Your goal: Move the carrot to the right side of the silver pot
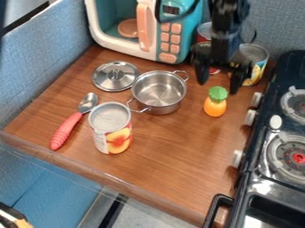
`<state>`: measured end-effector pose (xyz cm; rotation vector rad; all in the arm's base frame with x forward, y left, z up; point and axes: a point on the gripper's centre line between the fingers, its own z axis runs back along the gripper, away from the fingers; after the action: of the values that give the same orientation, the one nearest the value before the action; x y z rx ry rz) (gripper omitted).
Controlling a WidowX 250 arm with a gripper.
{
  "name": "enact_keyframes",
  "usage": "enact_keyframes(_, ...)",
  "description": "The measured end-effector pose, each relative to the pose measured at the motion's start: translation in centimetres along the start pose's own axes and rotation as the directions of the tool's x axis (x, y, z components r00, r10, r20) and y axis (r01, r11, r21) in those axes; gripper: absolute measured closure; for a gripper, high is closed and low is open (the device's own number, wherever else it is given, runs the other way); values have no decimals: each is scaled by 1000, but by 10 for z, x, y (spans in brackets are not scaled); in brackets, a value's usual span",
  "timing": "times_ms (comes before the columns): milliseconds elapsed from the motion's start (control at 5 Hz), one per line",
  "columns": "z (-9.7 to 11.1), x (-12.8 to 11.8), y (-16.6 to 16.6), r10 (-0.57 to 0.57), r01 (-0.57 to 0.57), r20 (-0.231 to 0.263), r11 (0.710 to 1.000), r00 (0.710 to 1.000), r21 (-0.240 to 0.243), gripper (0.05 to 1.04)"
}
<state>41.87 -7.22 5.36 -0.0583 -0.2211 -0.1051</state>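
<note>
The gripper (219,81) hangs down at the upper right, its two fingers spread apart with nothing between them. Just below it, the small orange carrot (215,107) with a green top stands upright on the wooden counter, to the right of the silver pot and apart from it. The silver pot (159,92) sits near the middle, open and empty, with a wire handle on either side.
A metal lid (115,76) lies left of the pot. A red-handled spoon (67,128) and a peach can (111,129) are at the left front. Behind are a toy microwave (164,44) and cans (257,62); a stove (275,156) borders the right.
</note>
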Motion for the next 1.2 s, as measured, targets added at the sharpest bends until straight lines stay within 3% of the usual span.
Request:
enact_keyframes(200, 27, 5, -3, -9, 11, 47, 1000, 999, -21, 83)
enact_keyframes(400, 28, -3, 10, -33, 33, -8, 999, 999, 1, 83)
enact_keyframes(1200, 28, -3, 11, -33, 33, -9, 999, 999, -2, 83)
